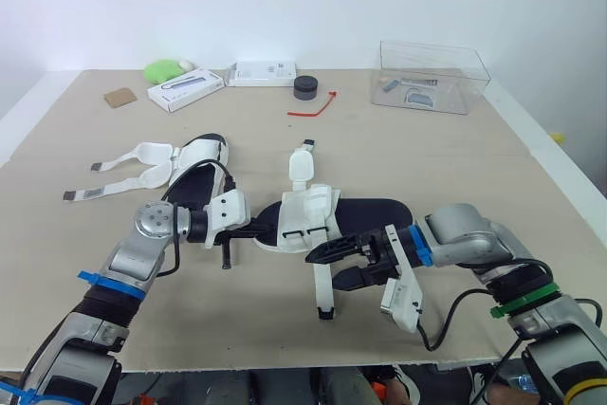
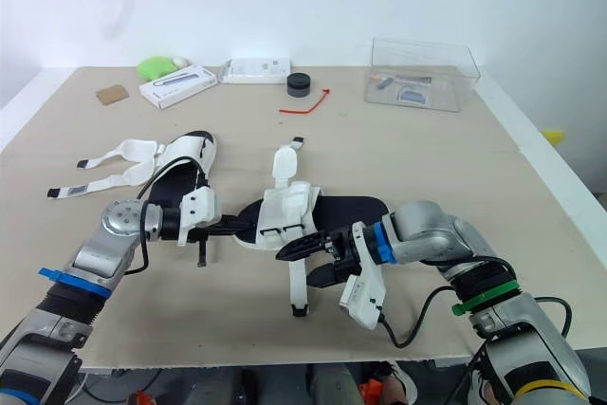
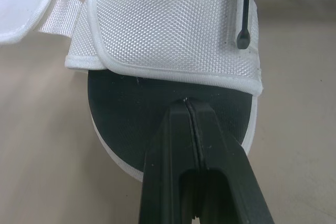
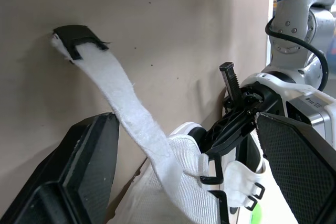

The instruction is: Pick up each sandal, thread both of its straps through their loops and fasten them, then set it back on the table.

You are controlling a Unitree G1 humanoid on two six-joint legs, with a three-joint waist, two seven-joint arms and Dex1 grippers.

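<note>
At the middle of the table [image 1: 455, 168] near its front edge, one sandal [image 1: 313, 211] lies flat between the two arms, one white strap [image 1: 322, 293] trailing off its side toward the front and another [image 1: 302, 164] pointing toward the back. The left gripper [image 1: 254, 230] has its fingers pressed together with their tips on the dark insole at the sandal's end, while the right gripper [image 1: 343, 263] is spread wide, one finger on each side of the trailing strap. The second sandal [image 1: 185, 173] lies further back on the left, its straps loose and spread out, well apart from a clear box [image 1: 433, 76] at the far edge.
</note>
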